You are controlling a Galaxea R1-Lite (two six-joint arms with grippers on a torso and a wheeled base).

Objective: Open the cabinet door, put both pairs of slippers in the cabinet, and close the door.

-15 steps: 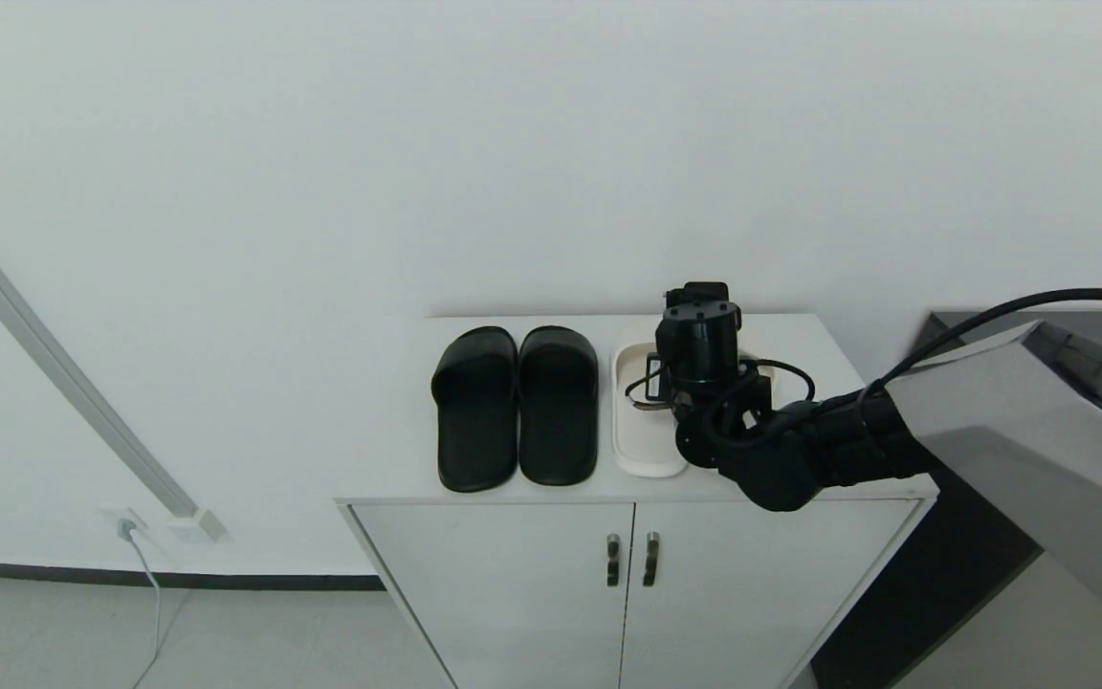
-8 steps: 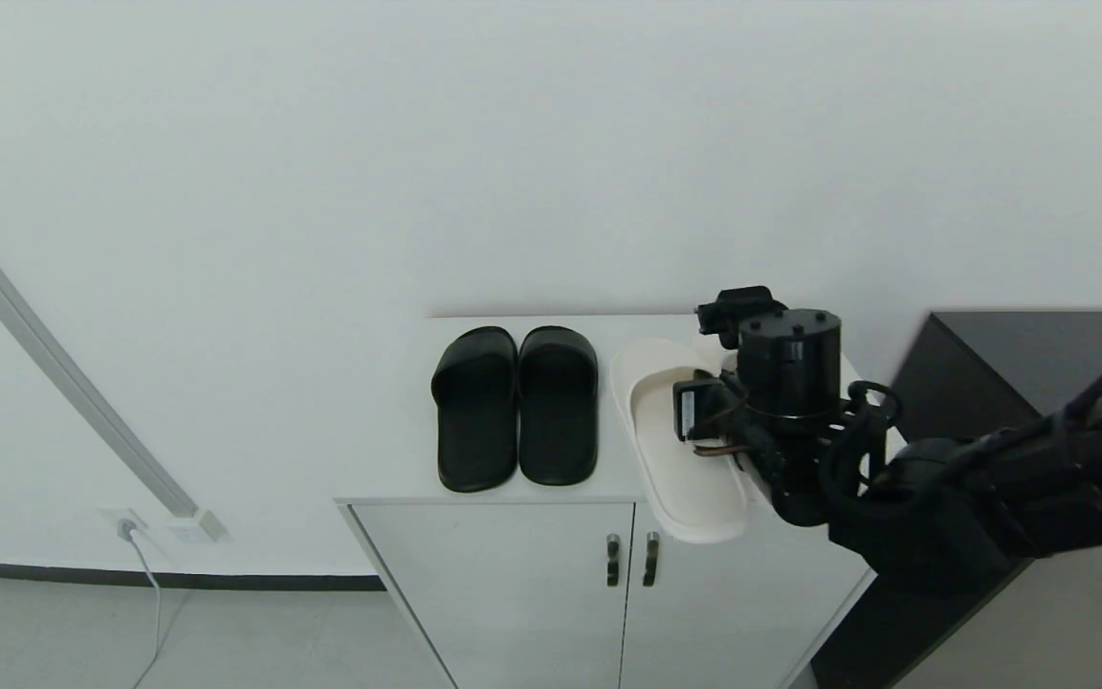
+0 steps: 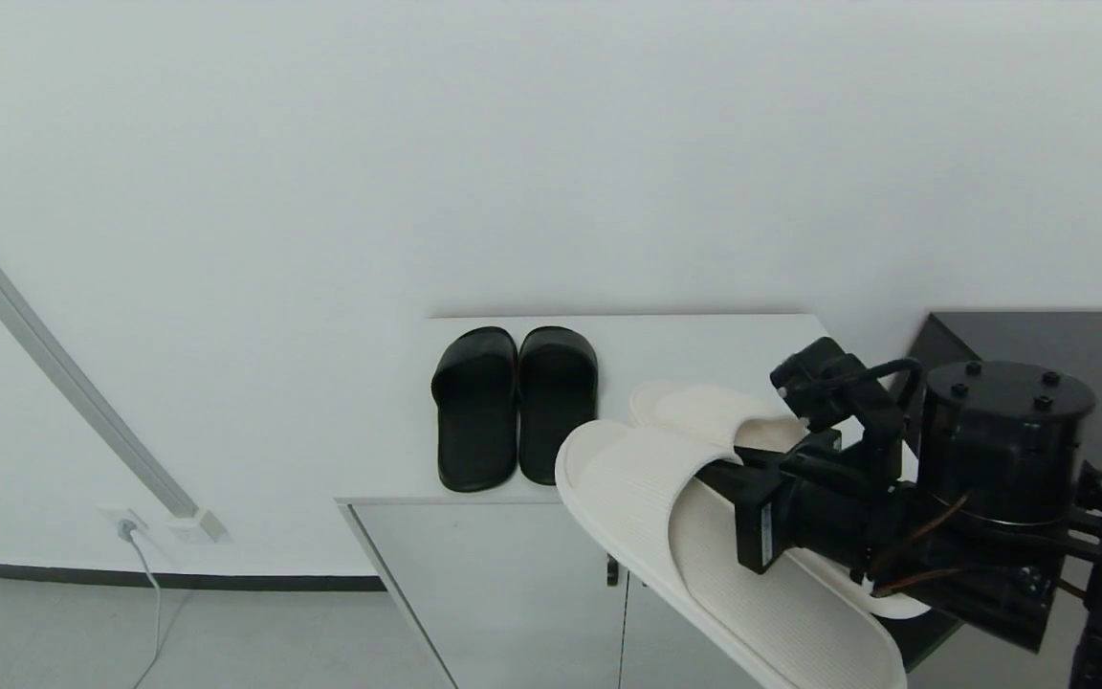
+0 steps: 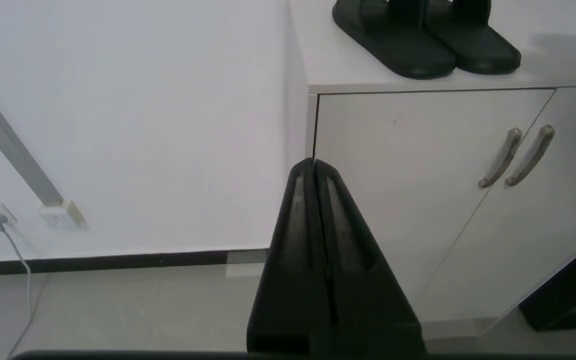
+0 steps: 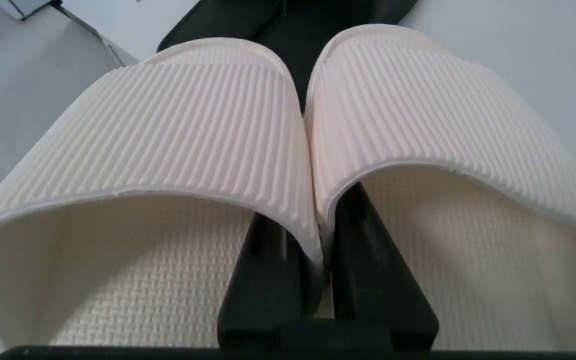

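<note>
Pinching both cream ribbed foam slippers (image 3: pixel 642 478) by touching strap edges in right gripper (image 5: pixel 313 238): light, springy, probably droopy. Left gripper (image 4: pixel 315 190) pressed together, empty.

Cabinet handles (image 3: pixel 612 572) — behind white slippers (image 3: pixel 647 488), heel cropped

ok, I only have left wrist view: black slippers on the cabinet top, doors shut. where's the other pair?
Observer: The cream ribbed slippers are in the air in front of the white cabinet, held by the right gripper.
Operator: both in one grip?
Observer: Yes. Right wrist view shows its fingers pinching the two inner strap edges together.
Operator: blocking the doors?
Observer: In head view the pair hangs across the cabinet's right side, hiding most of the door handles.
</note>
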